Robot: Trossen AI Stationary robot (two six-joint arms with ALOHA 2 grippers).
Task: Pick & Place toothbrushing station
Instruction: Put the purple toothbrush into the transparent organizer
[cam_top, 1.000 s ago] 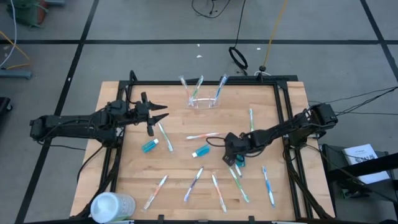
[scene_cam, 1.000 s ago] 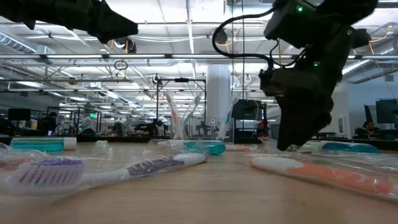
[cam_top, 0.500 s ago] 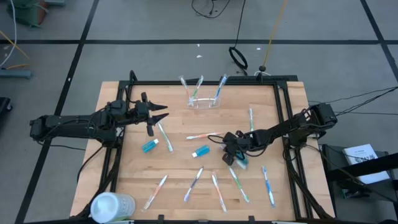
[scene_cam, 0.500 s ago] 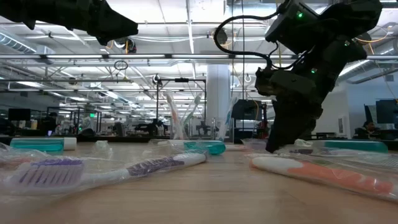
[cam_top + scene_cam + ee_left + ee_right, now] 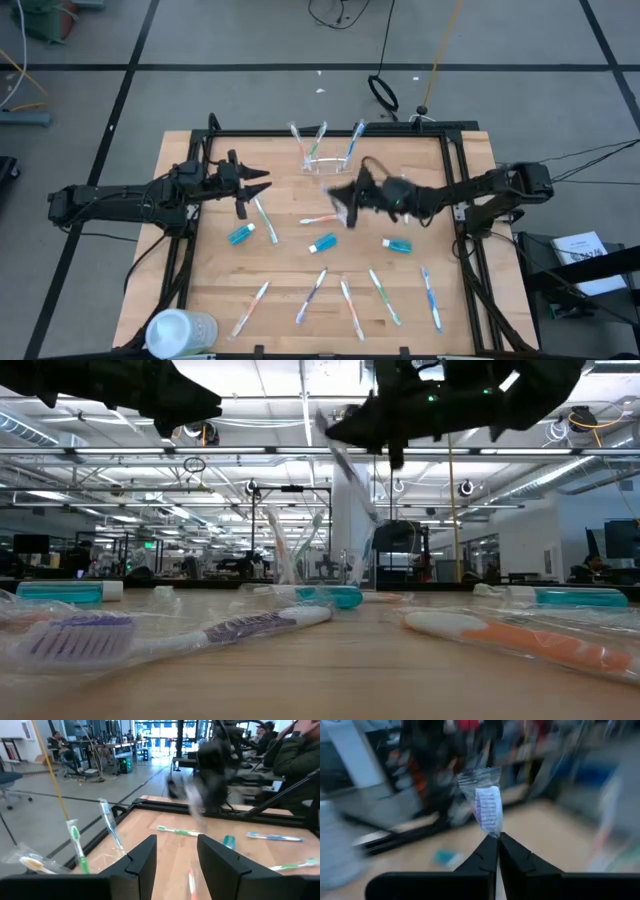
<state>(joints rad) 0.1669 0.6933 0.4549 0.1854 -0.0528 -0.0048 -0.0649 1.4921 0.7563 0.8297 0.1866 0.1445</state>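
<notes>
The clear cup [image 5: 325, 163] stands near the table's far edge with three toothbrushes upright in it. My right gripper [image 5: 347, 203] hovers level just on the near side of the cup, pointing toward the table's left, shut on a wrapped toothbrush [image 5: 488, 809]. My left gripper [image 5: 256, 186] hangs open above the table's left part, pointing right, with nothing between its fingers [image 5: 142, 862]. Several loose toothbrushes [image 5: 383, 297] lie along the near half of the table. Three blue toothpaste tubes [image 5: 241, 234] [image 5: 322, 243] [image 5: 397, 245] lie flat mid-table. My right gripper pinches the wrapped toothbrush just under its bristle head [image 5: 492, 832] between its two fingertips. The fingers come level, from the table's right. The purple-and-white head in its clear wrapper sticks out beyond the fingertips. The brush is lifted clear of the table; its handle hangs down below the fingers.
A whitish round container [image 5: 180, 330] lies at the near left corner. One toothbrush [image 5: 325, 218] lies on the table right under my right gripper. Black frame rails [image 5: 455, 190] run along the table's edges. In the low view, wrapped brushes [image 5: 180, 632] lie close in front.
My right gripper has shut on a toothbrush at the table's right middle and lifted it clear. It has swung up and toward the far edge and the cup, tipping from pointing down to level. The blue tube that was under it now lies in plain view.
</notes>
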